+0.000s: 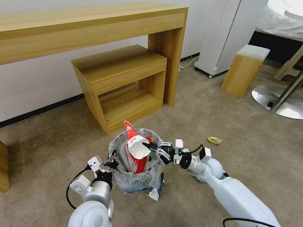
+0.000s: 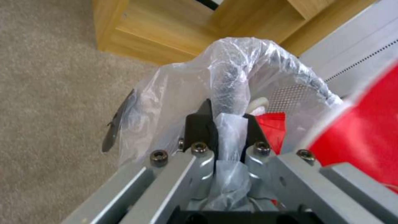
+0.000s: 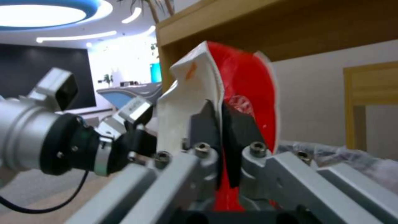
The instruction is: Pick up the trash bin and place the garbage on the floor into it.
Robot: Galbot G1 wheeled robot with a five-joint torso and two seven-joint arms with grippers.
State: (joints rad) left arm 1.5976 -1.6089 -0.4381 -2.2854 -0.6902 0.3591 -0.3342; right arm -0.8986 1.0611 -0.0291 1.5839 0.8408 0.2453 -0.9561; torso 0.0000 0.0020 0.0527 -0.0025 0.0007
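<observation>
Red-white cup (image 1: 138,148) hangs pinched in the right gripper (image 1: 148,146) over the trash bin (image 1: 137,182), whose rim the left gripper (image 1: 114,164) clamps.

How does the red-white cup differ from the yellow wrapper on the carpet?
The red-white cup is pinched by the right pincer above the trash bin; the yellow wrapper lies free on the floor. The cup is larger, the wrapper small and crumpled. Both are litter.

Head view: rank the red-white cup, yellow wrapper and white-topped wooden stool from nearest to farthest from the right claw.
1. Red-white cup, pinched in the right claw over the trash bin.
2. Yellow wrapper, on the carpet to its right.
3. White-topped wooden stool, far right, near the bed.
</observation>
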